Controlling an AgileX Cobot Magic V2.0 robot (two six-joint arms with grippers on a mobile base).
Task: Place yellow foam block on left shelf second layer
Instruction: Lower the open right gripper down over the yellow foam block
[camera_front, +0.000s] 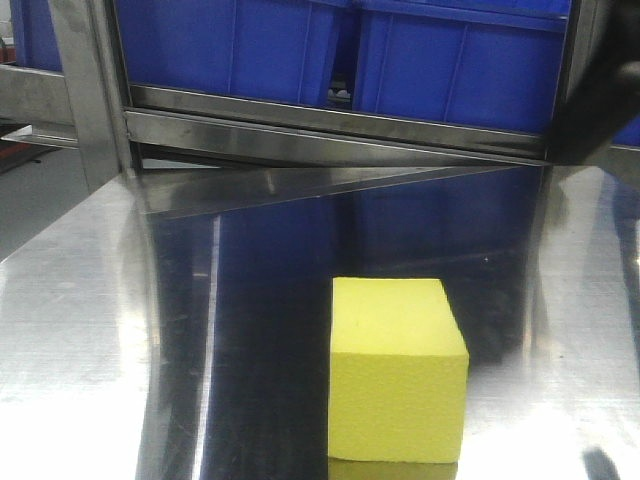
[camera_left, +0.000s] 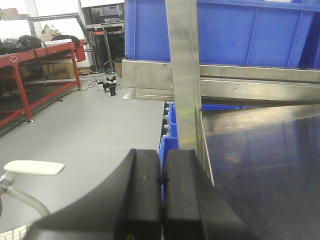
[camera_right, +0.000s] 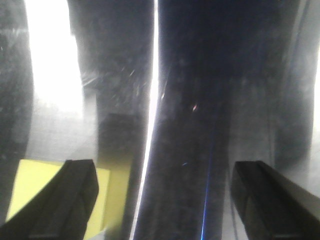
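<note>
Yellow foam, a sharp-edged rectangular block (camera_front: 395, 375) with a fine-grained matte face, sat nearest the front camera on the polished steel bench (camera_front: 80, 330), right of the middle and mirrored in the metal. The right tool (camera_right: 162, 172) hung over that bench with its two dark fingers (camera_right: 75, 200) spread wide and nothing between them. The block (camera_right: 37, 182) lay under the finger on the left of that view (partly hidden by it), untouched. The left tool (camera_left: 161, 165) was off the bench's left edge, its black pads (camera_left: 145, 190) pressed together on nothing. Just beyond it rose a steel upright post (camera_left: 185, 75). Farther back a steel shelf rail (camera_front: 330, 125) crossed behind the bench, with blue plastic bins (camera_front: 450, 60) above it. Far off stood a red-framed worktable (camera_left: 30, 55) on grey floor (camera_left: 90, 120).
</note>
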